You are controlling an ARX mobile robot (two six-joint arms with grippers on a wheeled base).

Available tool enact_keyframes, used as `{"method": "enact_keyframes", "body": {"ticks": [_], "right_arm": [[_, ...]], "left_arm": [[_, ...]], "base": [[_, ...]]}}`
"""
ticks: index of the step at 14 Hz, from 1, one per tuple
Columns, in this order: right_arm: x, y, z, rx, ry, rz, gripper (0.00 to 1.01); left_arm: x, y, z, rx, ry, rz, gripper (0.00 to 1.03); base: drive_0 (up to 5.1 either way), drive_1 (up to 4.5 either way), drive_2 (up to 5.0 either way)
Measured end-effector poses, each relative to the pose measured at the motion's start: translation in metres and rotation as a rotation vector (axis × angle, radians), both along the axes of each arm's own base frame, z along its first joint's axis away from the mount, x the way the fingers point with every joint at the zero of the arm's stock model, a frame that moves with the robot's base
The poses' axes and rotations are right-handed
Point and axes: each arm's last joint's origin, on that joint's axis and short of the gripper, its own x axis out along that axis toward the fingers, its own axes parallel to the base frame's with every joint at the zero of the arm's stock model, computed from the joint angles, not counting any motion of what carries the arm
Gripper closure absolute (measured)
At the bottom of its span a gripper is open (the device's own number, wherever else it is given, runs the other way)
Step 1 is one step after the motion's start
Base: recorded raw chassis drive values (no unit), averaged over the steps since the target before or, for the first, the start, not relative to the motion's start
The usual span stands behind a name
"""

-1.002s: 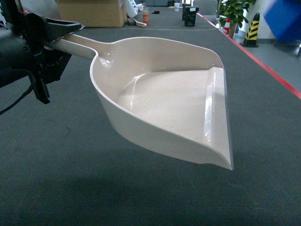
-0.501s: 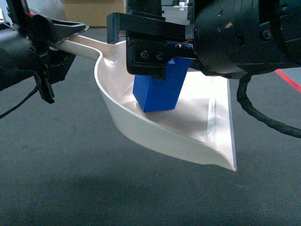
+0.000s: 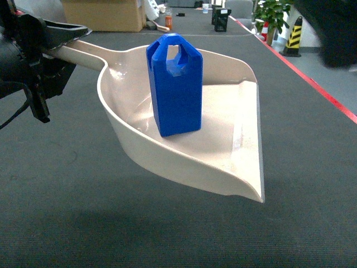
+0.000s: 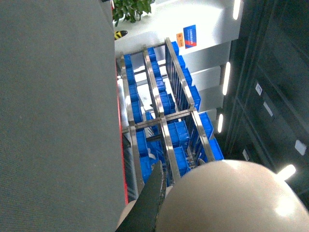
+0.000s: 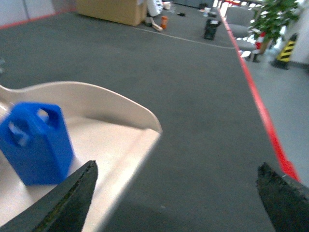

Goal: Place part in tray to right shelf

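The small bright-blue plastic jug-shaped part (image 3: 175,85) stood upright in the cream plastic dustpan-shaped tray (image 3: 234,162), its long axis vertical, handle holes at the top. The left gripper (image 3: 42,47) was clamped on the tray's handle (image 3: 83,53), holding it level above the dark grey carpet (image 3: 83,223). The right gripper (image 5: 178,198) hung with its 2 fingers spread wide and empty, the part just to its left. The left arm alone bore the load. The stainless-steel rack of blue crates (image 4: 159,116) lay well apart, seen only by the left wrist camera.
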Motion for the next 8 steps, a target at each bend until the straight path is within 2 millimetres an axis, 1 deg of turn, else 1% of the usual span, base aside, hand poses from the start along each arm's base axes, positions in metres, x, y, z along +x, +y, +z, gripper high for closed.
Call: {"method": "enact_keyframes", "body": {"ticks": [2, 3, 4, 5, 6, 8], "right_arm": [[-0.041, -0.026, -0.014, -0.071, 0.045, -0.119, 0.03], [-0.063, -0.034, -0.022, -0.090, 0.088, -0.167, 0.03], [-0.084, -0.039, -0.026, -0.108, 0.114, -0.194, 0.03], [-0.099, -0.044, -0.024, -0.093, 0.102, -0.223, 0.03], [-0.102, -0.045, -0.017, -0.047, 0.080, -0.236, 0.03], [-0.101, -0.044, -0.017, -0.038, 0.086, -0.246, 0.03]], "left_arm": [[0.000, 0.000, 0.000, 0.000, 0.000, 0.000, 0.89], [0.000, 0.000, 0.000, 0.000, 0.000, 0.000, 0.89], [0.000, 0.000, 0.000, 0.000, 0.000, 0.000, 0.89], [0.000, 0.000, 0.000, 0.000, 0.000, 0.000, 0.89], [0.000, 0.000, 0.000, 0.000, 0.000, 0.002, 0.89], [0.000, 0.000, 0.000, 0.001, 0.001, -0.003, 0.89]], "base": [[0.0, 0.00, 0.0], [0.0, 0.00, 0.0], [0.0, 0.00, 0.0], [0.0, 0.00, 0.0], [0.0, 0.00, 0.0], [0.0, 0.00, 0.0]]}}
